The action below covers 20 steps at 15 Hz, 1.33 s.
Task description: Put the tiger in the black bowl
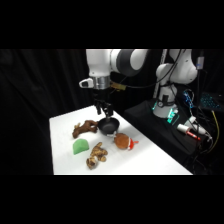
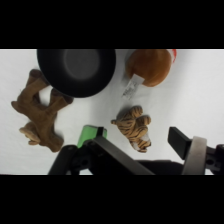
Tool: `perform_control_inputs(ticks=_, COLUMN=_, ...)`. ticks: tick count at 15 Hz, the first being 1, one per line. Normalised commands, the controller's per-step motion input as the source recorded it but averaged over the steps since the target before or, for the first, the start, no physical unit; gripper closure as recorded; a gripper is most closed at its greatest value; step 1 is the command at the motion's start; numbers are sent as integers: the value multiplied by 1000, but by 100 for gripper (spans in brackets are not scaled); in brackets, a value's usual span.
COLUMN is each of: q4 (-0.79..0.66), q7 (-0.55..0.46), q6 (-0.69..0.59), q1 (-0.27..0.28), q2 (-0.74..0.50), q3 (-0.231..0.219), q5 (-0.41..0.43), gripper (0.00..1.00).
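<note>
In the wrist view, going left to right, we are looking past the reddish-brown plush (image 2: 42, 116) at the left edge, the black bowl (image 2: 77, 70) at upper left and the green piece (image 2: 91, 133) by the claw, to the tiger (image 2: 133, 127) lying on the white tabletop (image 2: 200, 100) just right of centre. We are hovering the claw (image 2: 145, 155) empty and spread open, with the tiger just above its open gap in the frame, its long axis slanting from upper left to lower right, and the orange plush (image 2: 149, 66) at upper right.

A reddish-brown elongated plush (image 1: 85, 128) is seen lying on the white counter (image 1: 150, 162), near a green object (image 1: 80, 146). A round orange plush (image 1: 123, 142) with a red-and-white end is laid well apart from them.
</note>
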Motion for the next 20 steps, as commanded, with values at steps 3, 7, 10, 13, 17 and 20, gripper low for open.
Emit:
perform_control_inputs(ticks=3, q4=402, q7=-228, q6=240, q1=41, q2=452, q3=95, q5=83, gripper=0)
perform_control_inputs(ticks=7, q4=470, q7=-288, q6=202, q1=-18, q2=484, q3=90, q5=42, gripper=0)
perform_control_inputs(ticks=10, q4=458, q7=-361, q6=154, q1=-88, q2=446, q3=126, q5=34, gripper=0)
perform_control_inputs(ticks=13, q4=441, q7=-309, q6=84, q1=-106, q2=414, q3=124, q5=-38, gripper=0)
perform_control_inputs(ticks=17, q4=400, q7=-270, q6=42, q1=-137, q2=375, q3=150, q5=-41, gripper=0)
perform_control_inputs(ticks=20, q4=342, q7=-262, q6=16, q1=-180, q2=344, q3=199, q5=21, gripper=0)
